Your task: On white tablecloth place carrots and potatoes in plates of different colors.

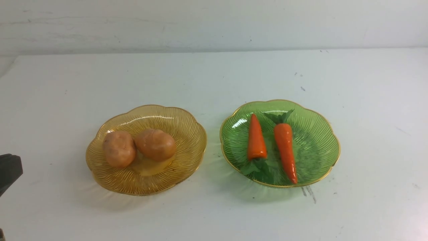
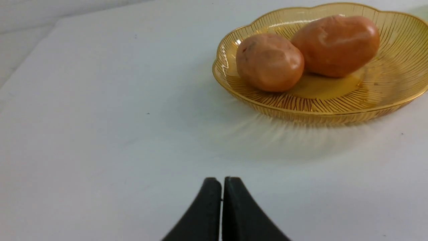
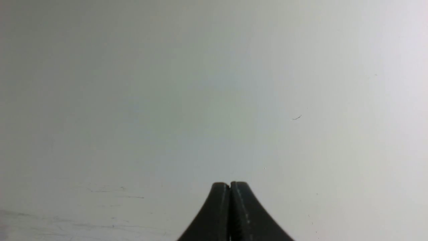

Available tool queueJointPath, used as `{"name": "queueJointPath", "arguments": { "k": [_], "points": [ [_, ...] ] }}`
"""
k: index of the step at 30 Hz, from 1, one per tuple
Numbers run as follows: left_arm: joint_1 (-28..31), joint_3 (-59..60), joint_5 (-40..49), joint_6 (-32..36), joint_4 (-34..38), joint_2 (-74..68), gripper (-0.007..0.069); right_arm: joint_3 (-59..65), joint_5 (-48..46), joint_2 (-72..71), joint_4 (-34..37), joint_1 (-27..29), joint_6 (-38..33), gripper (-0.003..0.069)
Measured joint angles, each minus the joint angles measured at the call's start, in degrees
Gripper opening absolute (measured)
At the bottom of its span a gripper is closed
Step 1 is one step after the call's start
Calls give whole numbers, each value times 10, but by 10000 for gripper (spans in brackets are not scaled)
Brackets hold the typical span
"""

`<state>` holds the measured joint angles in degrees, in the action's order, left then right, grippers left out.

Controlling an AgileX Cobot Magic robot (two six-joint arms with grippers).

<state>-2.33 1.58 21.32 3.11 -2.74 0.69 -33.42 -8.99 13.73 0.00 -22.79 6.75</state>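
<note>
Potatoes [image 1: 138,147] in yellow plate [image 1: 187,134], carrots [image 1: 271,144] in green plate [image 1: 314,140]. Left gripper [image 2: 222,182] and right gripper [image 3: 230,185] jaws closed, empty.

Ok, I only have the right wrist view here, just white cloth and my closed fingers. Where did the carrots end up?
Observer: Both carrots lie in the green plate, side by side and pointing opposite ways.
Operator: And the potatoes?
Observer: Both potatoes sit in the amber plate, touching each other.
Operator: What is the left arm doing?
Observer: The left gripper is shut and empty, over bare white tablecloth short of the amber plate.
Operator: Anything loose on the cloth?
Observer: No, only the two plates stand on it in the front view.
</note>
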Motion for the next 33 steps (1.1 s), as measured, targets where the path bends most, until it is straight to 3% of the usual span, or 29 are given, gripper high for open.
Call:
{"name": "queueJointPath", "arguments": {
  "k": [33],
  "points": [
    [0, 0, 5, 1, -4, 0, -4, 0, 0, 0, 0, 0, 7, -15]
  ]
}}
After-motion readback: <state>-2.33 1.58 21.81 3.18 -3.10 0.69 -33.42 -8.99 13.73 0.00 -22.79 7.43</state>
